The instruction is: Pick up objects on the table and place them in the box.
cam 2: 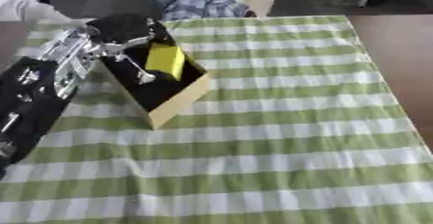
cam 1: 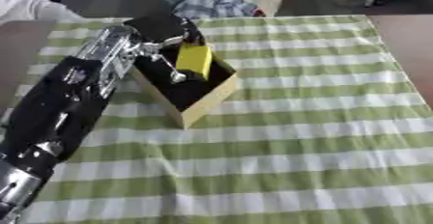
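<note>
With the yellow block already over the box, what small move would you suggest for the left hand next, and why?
Probably straighten the fingers and let go. The left hand holds the yellow block above the box, still higher than its walls, so a release should drop it in. No other loose object shows on the striped cloth.

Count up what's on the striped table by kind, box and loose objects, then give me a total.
Cardboard box: 1
Yellow block, above the box in the left hand: 1
Loose objects on the green and white striped cloth: 0
Total: 2
</note>
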